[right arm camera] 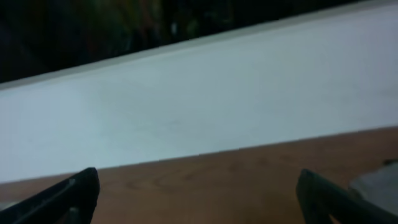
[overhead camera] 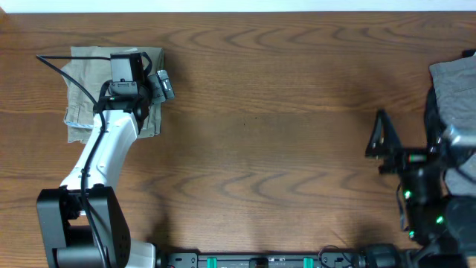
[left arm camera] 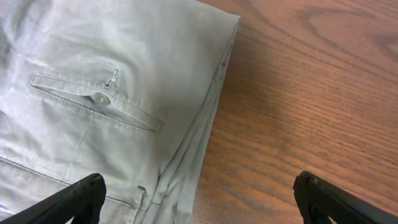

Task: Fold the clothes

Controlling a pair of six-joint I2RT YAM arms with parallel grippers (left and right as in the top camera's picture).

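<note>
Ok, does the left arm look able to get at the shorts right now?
Probably yes. The left gripper hangs directly over the folded shorts, jaws open wide and straddling the cloth's edge in the wrist view, with nothing between them and the fabric.

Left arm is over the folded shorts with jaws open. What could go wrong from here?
1. The left gripper straddles the shorts' folded edge, half over cloth, half over bare table. Dropping or closing here could snag the top layer and undo the fold.
2. The right gripper is open near the grey garment. A swing that way could drag it.
</note>
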